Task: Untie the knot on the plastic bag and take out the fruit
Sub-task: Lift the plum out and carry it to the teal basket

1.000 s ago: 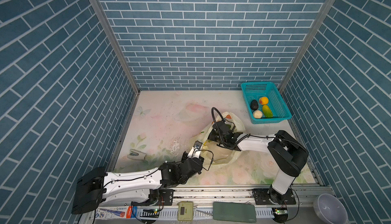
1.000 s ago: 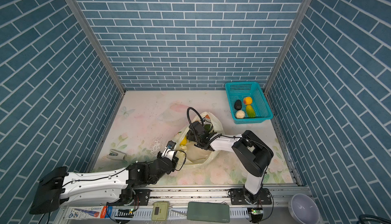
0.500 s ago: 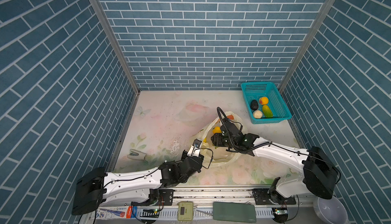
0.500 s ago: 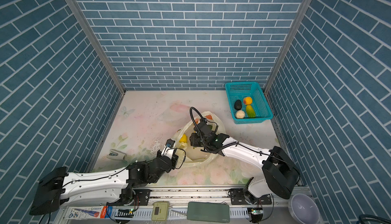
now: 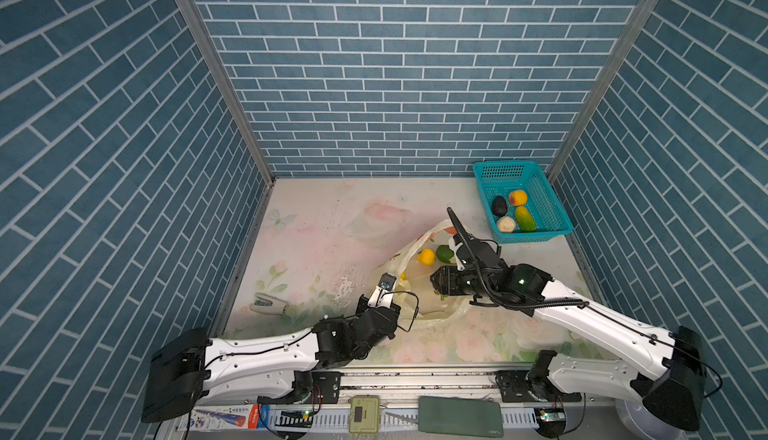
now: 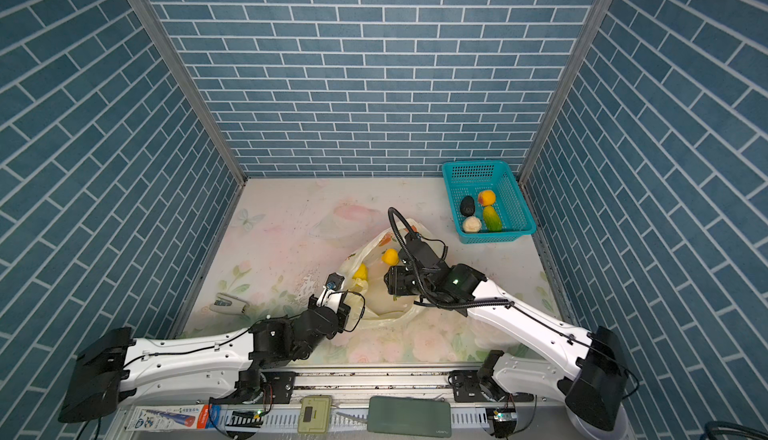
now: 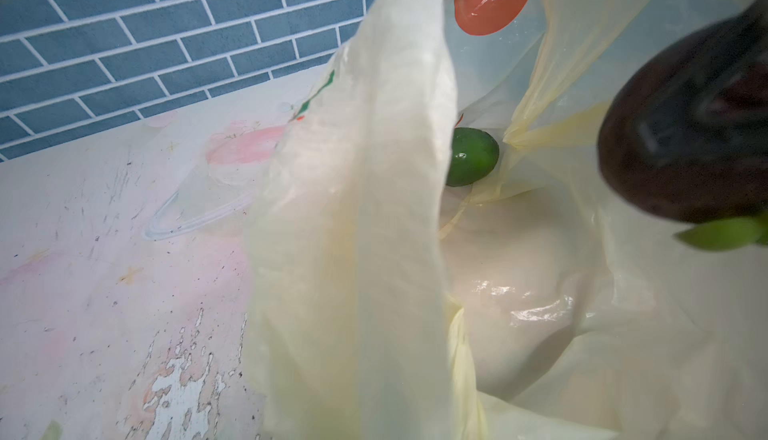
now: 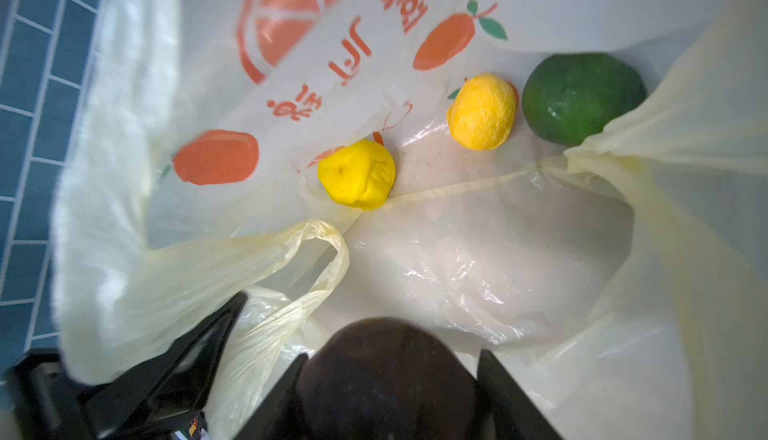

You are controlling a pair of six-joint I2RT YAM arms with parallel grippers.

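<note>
**Bag propped open, dark fruit in the right pincer**

In both top views the plastic bag [image 5: 432,317] lies near the front middle of the floral table [image 5: 316,242]. Its mouth gapes and no knot shows, so the untying looks done. The left gripper [image 5: 392,292] lifts the bag's rim on its own side, apparently to prop the mouth wide for the other arm. The right gripper [image 5: 439,283] reaches in from the right. Well apart, in the far right corner, the teal basket [image 5: 555,213] holds four pieces of fruit [image 5: 518,198].

In the left wrist view a raised wall of the bag fills the middle. It is drawn upward, which fits jaws pinched together on the film, though the fingers themselves are out of frame. A green fruit [image 7: 471,157] sits beyond it, inside the bag.

In the right wrist view the right jaws are clamped on a dark brown fruit [image 8: 386,359], probably next for the basket. A yellow fruit [image 8: 356,173], an orange-yellow fruit [image 8: 482,111] and the green one rest on the bag floor. A loose handle loop [image 8: 328,250] droops beside the left jaws.
</note>
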